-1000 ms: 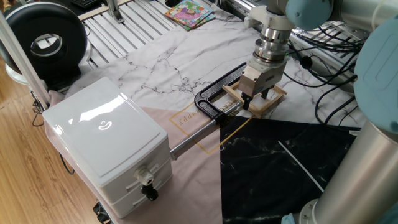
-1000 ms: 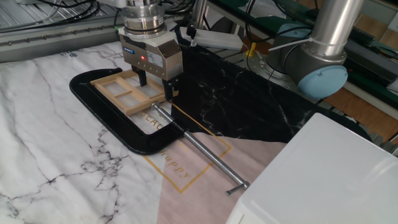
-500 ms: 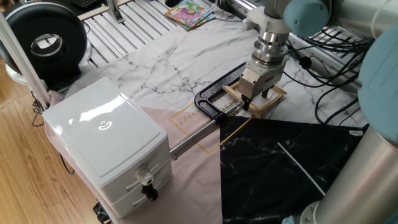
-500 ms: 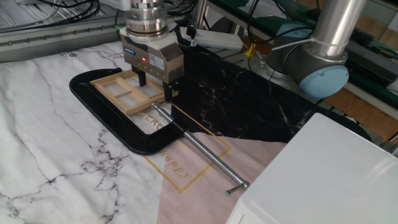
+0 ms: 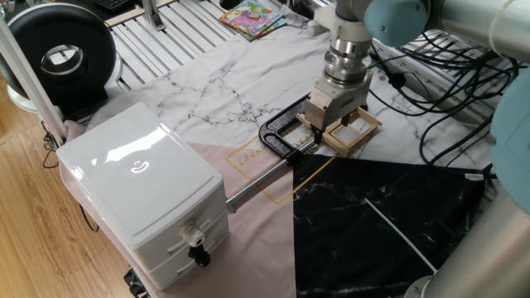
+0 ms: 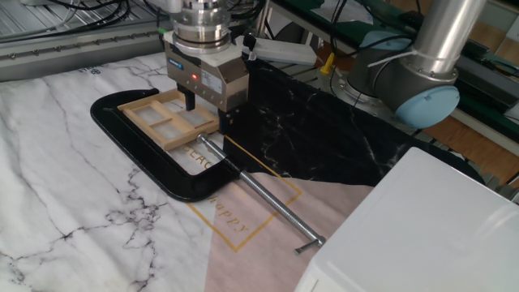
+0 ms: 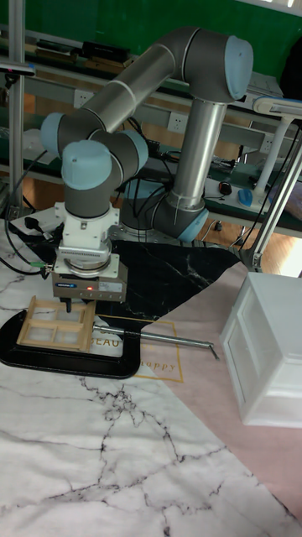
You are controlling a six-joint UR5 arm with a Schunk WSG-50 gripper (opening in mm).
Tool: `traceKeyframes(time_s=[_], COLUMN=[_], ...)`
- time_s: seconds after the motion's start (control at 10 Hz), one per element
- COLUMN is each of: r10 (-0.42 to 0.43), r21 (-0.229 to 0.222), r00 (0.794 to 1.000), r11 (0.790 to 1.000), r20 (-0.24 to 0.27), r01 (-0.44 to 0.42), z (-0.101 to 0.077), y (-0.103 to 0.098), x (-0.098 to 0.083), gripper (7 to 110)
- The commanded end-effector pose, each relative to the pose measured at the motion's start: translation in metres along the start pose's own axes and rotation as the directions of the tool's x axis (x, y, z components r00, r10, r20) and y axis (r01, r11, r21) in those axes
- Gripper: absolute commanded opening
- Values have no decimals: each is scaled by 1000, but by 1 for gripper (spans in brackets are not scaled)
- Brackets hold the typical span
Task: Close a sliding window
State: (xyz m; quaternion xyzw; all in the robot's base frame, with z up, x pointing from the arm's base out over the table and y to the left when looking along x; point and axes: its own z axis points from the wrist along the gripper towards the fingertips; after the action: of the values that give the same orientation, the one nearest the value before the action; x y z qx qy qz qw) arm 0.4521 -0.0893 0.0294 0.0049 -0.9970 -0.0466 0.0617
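Note:
The sliding window lies flat on the marble-patterned cloth. Its tan wooden frame sits at one end of a black G-clamp, leaving the clamp's other end uncovered. My gripper points straight down at the window's inner end. Its fingers stand wide apart, open: one finger is over the window's rail, the other is just off the window's corner. Whether they touch the wood is unclear.
A thin metal rod runs from the clamp across the pink cloth toward the white plastic drawer box. A black marble sheet lies beside the window. Cables and a black fan sit at the table's edges.
The gripper has shifted a little along the window toward the clamp's uncovered end, staying open. The window looks unmoved.

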Motion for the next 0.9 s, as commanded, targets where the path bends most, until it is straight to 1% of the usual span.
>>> traceKeyframes(time_s=[0.0,0.1,0.3,0.8], r10=[33,34,22,32], r21=[-70,-110,-134,-154], r00=[999,999,1000,999], r11=[997,993,991,988], r20=[5,6,16,15], r01=[-32,-34,-20,-29], z=[-12,-10,-2,5], y=[22,28,27,28], x=[-7,-8,-12,-14], gripper=[88,88,88,88])
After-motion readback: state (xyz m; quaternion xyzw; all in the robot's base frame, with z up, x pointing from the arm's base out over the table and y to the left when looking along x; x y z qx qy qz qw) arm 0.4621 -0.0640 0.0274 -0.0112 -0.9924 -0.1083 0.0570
